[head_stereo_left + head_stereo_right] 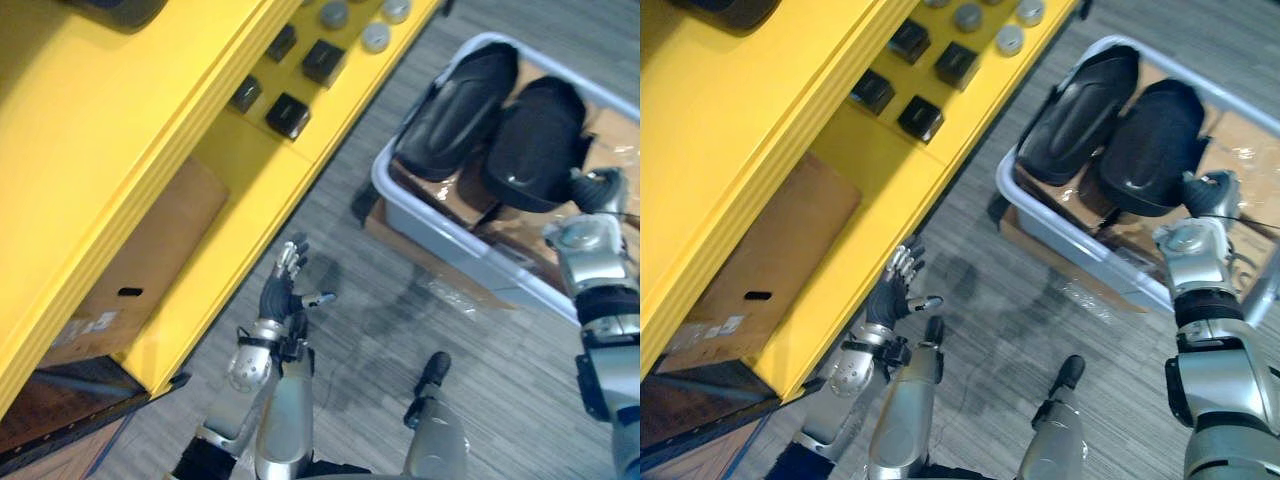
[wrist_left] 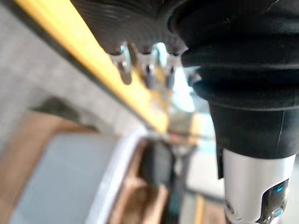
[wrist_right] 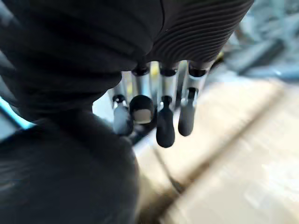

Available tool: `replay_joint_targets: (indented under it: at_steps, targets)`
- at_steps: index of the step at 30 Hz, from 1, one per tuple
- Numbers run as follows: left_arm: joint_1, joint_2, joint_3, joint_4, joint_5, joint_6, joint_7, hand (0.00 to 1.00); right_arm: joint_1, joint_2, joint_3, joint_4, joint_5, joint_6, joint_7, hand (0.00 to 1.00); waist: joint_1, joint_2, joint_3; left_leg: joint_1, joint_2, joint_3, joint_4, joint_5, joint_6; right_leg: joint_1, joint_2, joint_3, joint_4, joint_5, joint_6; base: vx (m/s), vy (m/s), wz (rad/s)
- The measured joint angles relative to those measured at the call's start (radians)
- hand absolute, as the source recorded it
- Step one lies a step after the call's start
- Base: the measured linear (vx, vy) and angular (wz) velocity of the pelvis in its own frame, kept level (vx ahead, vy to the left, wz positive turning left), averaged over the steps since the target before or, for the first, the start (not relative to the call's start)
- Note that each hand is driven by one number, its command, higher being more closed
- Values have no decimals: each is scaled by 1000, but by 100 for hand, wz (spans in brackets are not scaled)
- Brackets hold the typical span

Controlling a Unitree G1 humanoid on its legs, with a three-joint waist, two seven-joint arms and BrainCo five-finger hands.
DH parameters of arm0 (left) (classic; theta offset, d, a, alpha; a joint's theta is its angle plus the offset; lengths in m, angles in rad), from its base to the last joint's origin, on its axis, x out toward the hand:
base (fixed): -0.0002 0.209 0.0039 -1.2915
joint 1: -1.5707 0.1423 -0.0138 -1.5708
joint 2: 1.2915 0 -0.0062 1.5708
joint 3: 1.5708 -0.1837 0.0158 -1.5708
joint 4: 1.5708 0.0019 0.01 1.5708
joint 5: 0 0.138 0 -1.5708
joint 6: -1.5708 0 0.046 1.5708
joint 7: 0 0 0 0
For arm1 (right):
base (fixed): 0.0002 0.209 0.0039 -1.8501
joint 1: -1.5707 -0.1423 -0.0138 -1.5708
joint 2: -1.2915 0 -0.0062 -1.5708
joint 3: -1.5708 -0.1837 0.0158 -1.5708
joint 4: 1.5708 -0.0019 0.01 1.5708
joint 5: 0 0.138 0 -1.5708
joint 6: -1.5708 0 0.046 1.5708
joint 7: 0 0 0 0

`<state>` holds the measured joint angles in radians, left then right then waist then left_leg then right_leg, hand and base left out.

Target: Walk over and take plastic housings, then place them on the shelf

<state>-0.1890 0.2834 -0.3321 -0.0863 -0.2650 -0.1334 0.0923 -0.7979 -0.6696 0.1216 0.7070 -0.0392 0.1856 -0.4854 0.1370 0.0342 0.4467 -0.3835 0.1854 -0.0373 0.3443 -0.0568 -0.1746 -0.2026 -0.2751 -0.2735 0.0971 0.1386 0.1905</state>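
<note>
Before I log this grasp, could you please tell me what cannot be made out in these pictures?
Eye views: whether the right hand touches the right housing; its dark cover hides the fingers.
Eye views: the grey bin's right end, cut off by the edge.
Eye views: the dark object atop the yellow shelf, cut off at the top edge.

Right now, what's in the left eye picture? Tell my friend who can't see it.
Two black housings lie in a grey bin, with the right hand beside one. The left hand is open beside a yellow shelf holding small black blocks.
</note>
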Motion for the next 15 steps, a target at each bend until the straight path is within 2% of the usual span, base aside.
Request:
replay_joint_targets:
  at_steps: [1, 5, 9, 12, 14, 15]
  targets:
    - [-56, 17, 2, -6, 0, 17, -18, 0, -1, 15, -28, -43, -24, 8, 0, 100, -17, -10, 3, 26, 4, 12, -30, 15, -2, 9, 1, 3, 0, -2, -3, -1, -48, -22]
    - [-226, 41, -13, 22, -3, 88, -67, 0, -18, 39, -39, -82, -86, 19, 9, 100, -47, -31, 0, 107, 21, 48, -90, 39, -16, 31, 13, 36, -1, -2, -10, 8, -32, -26]
    - [-450, 49, -61, 220, -14, 159, -79, 0, -82, 73, -37, -79, -137, 29, 48, 100, -96, -34, -2, 130, 44, 74, -110, 48, -25, 27, 35, 58, -10, 9, -22, -9, -24, -23]
    - [-588, 56, -113, 391, -52, 231, -87, 0, -149, 78, -3, -67, -171, 28, 78, 100, -129, -34, -2, 138, 59, 94, -114, 49, -27, 24, 51, 78, -27, 21, -26, -7, -12, -22]
    - [-681, 56, -152, 476, -114, 287, -97, 0, -222, 76, 28, -55, -182, 10, 96, 100, -153, -34, -2, 138, 62, 105, -124, 53, -33, 10, 55, 87, -35, 29, -29, -3, -1, -17]
    - [-703, 55, -159, 496, -124, 298, -96, 0, -239, 76, 35, -53, -185, 1, 97, 100, -158, -34, -2, 137, 63, 107, -126, 54, -33, 7, 56, 88, -37, 31, -30, 3, 3, -16]
